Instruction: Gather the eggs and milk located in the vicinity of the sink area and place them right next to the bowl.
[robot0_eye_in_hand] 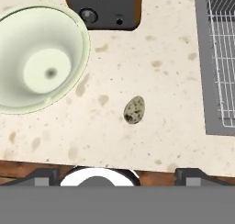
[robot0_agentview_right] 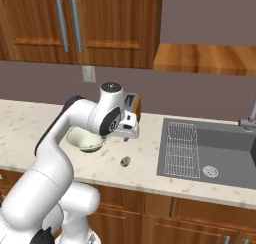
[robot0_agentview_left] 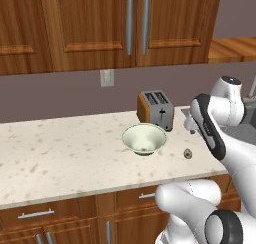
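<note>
A small speckled brown egg (robot0_eye_in_hand: 134,110) lies on the pale counter, a short way to the right of the cream-green bowl (robot0_eye_in_hand: 18,44). The base views show the same egg (robot0_agentview_left: 188,153) (robot0_agentview_right: 125,161) beside the bowl (robot0_agentview_left: 131,133) (robot0_agentview_right: 75,138). My gripper (robot0_eye_in_hand: 118,175) hangs above the counter over the egg, open, with nothing between its widely spread tips. From the base it shows at the end of the bent arm (robot0_agentview_left: 190,125) (robot0_agentview_right: 129,134). The dark grey sink (robot0_agentview_right: 225,148) lies to the right. The milk is out of view.
A toaster (robot0_agentview_left: 156,109) (robot0_eye_in_hand: 102,7) stands just behind the bowl against the wall. A wire rack (robot0_agentview_right: 182,150) (robot0_eye_in_hand: 222,48) sits in the sink's left basin, with the silver faucet (robot0_agentview_right: 250,119) at the far right. Wooden cabinets hang overhead.
</note>
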